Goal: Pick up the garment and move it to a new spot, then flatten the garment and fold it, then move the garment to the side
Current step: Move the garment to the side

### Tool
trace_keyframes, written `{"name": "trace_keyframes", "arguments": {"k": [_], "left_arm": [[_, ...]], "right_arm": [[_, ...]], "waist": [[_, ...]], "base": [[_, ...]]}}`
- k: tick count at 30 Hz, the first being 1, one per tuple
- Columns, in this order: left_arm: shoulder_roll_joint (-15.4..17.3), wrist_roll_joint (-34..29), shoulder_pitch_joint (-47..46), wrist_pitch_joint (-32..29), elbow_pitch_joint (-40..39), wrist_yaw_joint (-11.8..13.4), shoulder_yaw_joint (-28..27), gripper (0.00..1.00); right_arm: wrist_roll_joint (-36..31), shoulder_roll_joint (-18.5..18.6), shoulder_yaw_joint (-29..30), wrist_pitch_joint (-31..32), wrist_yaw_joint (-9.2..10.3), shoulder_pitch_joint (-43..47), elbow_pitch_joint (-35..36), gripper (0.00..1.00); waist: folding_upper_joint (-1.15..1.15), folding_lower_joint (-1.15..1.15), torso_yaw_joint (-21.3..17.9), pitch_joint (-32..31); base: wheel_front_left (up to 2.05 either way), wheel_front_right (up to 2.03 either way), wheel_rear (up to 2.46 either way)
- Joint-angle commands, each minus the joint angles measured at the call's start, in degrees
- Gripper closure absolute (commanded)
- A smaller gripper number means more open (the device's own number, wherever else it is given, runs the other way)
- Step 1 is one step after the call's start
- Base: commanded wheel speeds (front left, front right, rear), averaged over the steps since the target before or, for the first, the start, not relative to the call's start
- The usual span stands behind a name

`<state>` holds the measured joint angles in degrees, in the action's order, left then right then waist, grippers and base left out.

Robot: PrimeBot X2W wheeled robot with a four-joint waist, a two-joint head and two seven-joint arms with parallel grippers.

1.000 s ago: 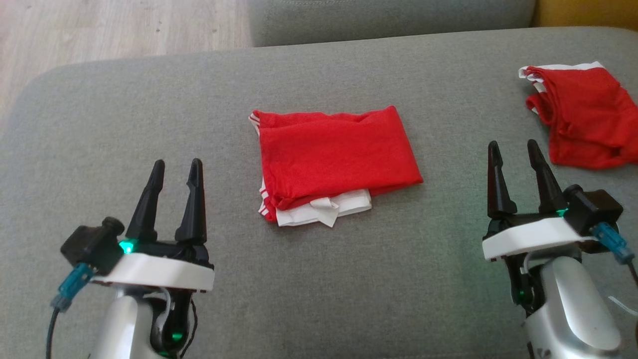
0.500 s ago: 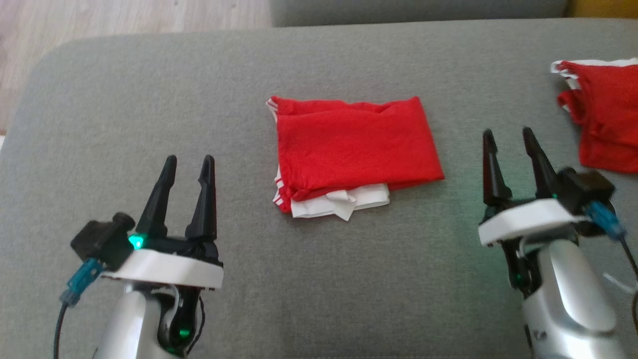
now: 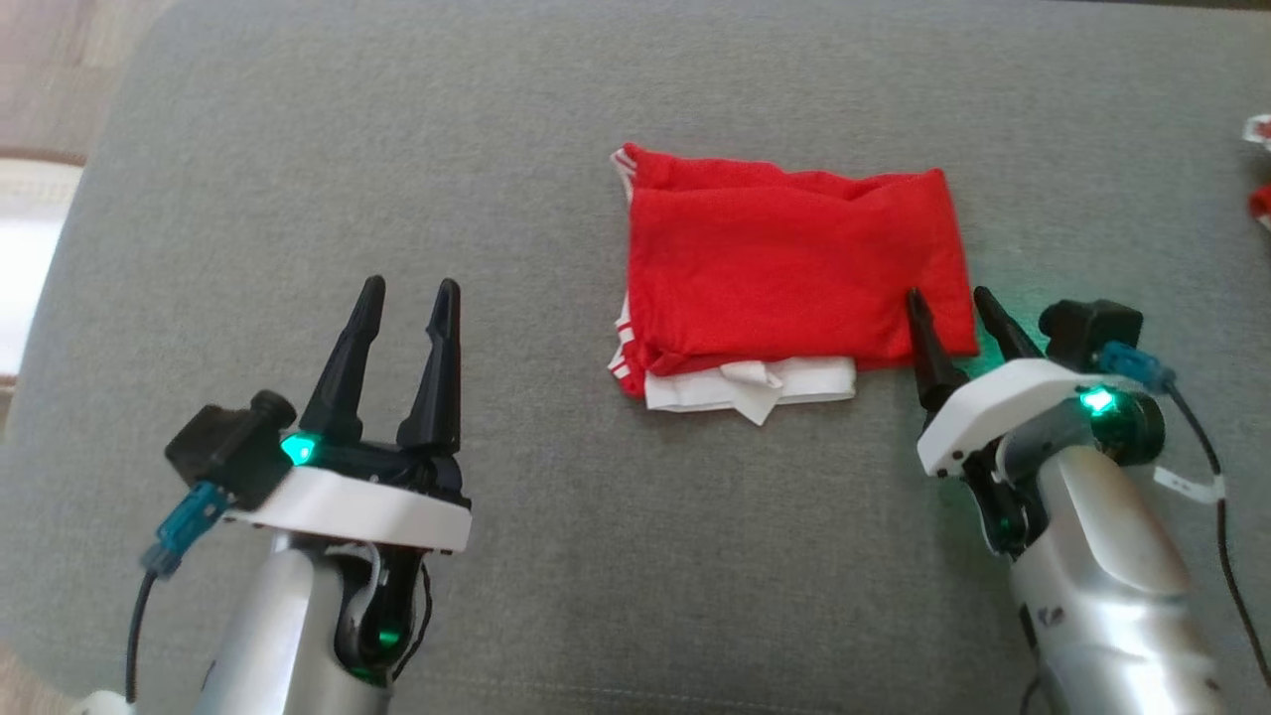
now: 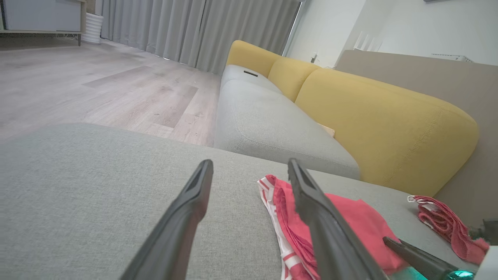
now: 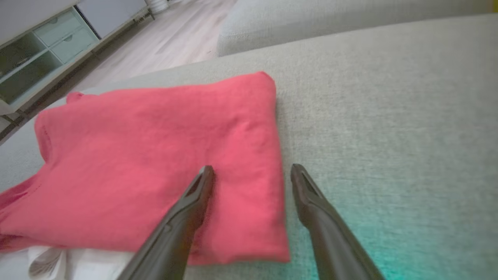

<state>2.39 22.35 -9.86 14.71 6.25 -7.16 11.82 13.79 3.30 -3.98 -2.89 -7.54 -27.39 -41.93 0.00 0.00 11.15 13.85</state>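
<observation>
The right tool has closed in on the red garment. A second ago it stood well apart from the cloth's right edge. Now its open jaws straddle the near right corner, one finger over the red cloth and the other over the bare grey sofa seat just beside it. Nothing is gripped yet. The left tool keeps its place off to the garment's left, jaws spread and empty. The head camera has also swung, so the garment's shift across that view is not a move of the garment.

The garment lies in the middle of the seat as a folded rectangle, with white layers and red-and-white striped trim showing along its near and left edges. Flattening and folding look done, so this approach is probably the start of the last step, carrying it to the side. A second red garment lies folded farther right.

A small white tag pokes out of the near edge, creased over. No writing or brand on it can be read.
</observation>
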Motion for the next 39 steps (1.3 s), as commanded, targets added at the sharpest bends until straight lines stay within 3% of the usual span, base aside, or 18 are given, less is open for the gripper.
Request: {"name": "trace_keyframes", "arguments": {"k": [1, 8, 9, 10, 20, 30, 39], "left_arm": [[0.5, 0.3, -2.2, 0.3, -1.5, -0.3, -1.8, 0.0], [0.5, 0.4, -2.1, 0.3, -1.4, -0.3, -2.0, 0.0], [0.5, 0.4, -2.1, 0.3, -1.3, -0.3, -2.0, 0.0], [0.5, 0.3, -2.1, 0.3, -1.3, -0.3, -2.1, 0.0], [0.5, -0.4, -2.2, 0.3, -1.3, -0.3, -2.8, 0.0], [0.5, -0.8, -3.0, 0.3, -1.8, -0.3, -2.7, 0.0], [0.5, -1.6, -5.4, 0.3, -1.8, -0.3, -2.1, 0.0]], "right_arm": [[0.4, -0.4, -1.4, 0.3, 0.05, -2.5, 0.4, 0.0], [4.5, -0.4, -6.1, 2.1, 0.05, -5.4, -6.4, 0.0], [4.5, -0.4, -7.5, 2.0, 0.05, -5.8, -6.9, 0.67], [4.1, -0.4, -8.4, 1.2, 0.05, -6.3, -7.1, 1.0], [-5.5, 4.9, -11.6, -6.5, 0.05, -10.7, -7.2, 1.0], [-7.1, 19.0, -13.8, -4.4, 0.05, -13.7, 0.9, 1.0], [-6.6, 31.6, -11.7, 0.4, 0.05, -17.3, 2.0, 1.0]], "waist": [[0.0, 0.0, 0.6, 0.4], [0.0, 0.0, 0.6, 0.4], [0.0, 0.0, 0.3, 0.4], [0.0, 0.0, -0.2, 0.3], [0.0, 0.0, -5.6, -1.0], [0.0, 0.0, -11.5, 0.0], [0.0, 0.0, -12.3, 4.8]], "base": [[0.0, 0.0, 0.0], [0.0, 0.0, 0.0], [0.0, 0.0, 0.0], [0.0, 0.0, 0.0], [0.0, 0.0, 0.0], [0.0, 0.0, 0.0], [0.0, 0.0, 0.0]]}}
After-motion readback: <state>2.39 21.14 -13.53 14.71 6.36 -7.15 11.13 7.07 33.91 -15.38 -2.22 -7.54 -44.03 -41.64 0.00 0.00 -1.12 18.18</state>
